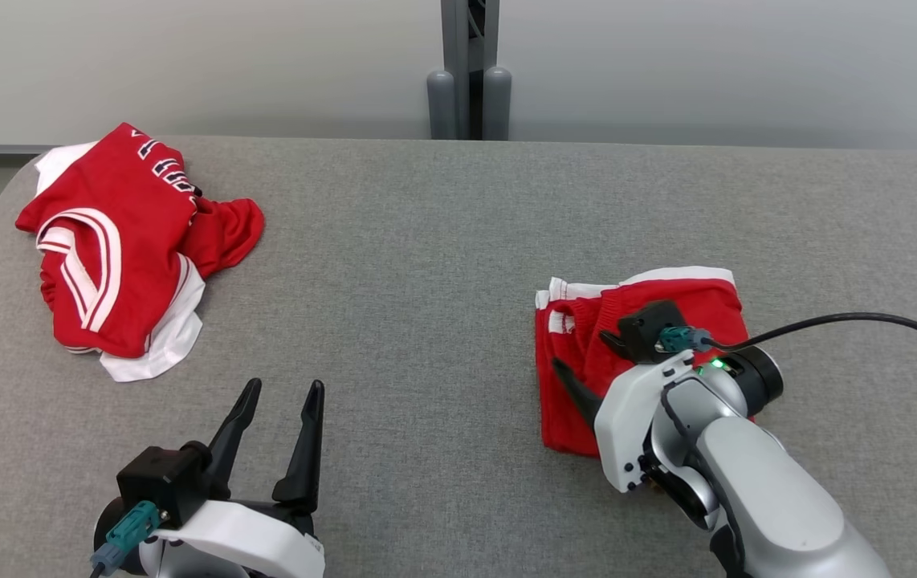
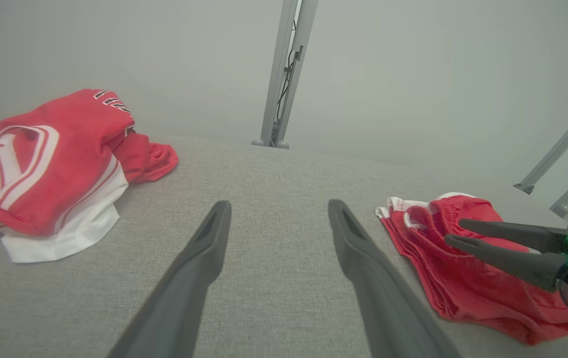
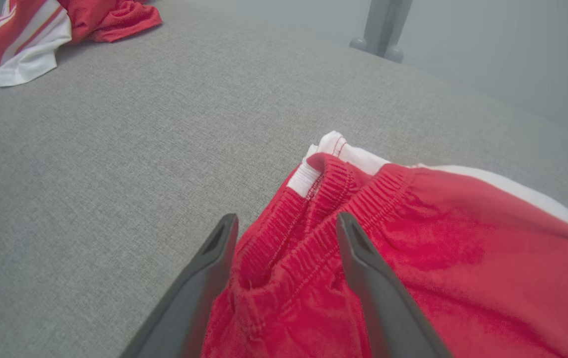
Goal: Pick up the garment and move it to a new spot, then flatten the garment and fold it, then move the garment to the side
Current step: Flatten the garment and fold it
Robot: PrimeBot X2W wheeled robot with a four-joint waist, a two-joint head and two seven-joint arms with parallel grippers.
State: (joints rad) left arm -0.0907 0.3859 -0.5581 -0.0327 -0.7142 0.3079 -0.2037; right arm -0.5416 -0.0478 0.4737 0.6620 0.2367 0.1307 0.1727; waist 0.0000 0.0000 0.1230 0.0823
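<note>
The right claw [image 3: 285, 219] stands with its fingers apart, straddling the elastic waistband of the folded red garment [image 3: 463, 238]. The garment lies directly beneath and ahead of it on the grey worktop [image 1: 426, 281], and nothing is gripped. The left claw [image 1: 284, 387] hangs well off to the right claw's left, fingers likewise spread and empty. A heap of red-and-white clothes [image 1: 113, 249] sits beyond it, farther left. The likely hazard is in pulling away. The right fingertips sit low against the bunched waistband, so a lift that drags sideways may snag the elastic, tug the top layer and undo the fold. A closing twitch would pinch cloth and carry it along.
</note>
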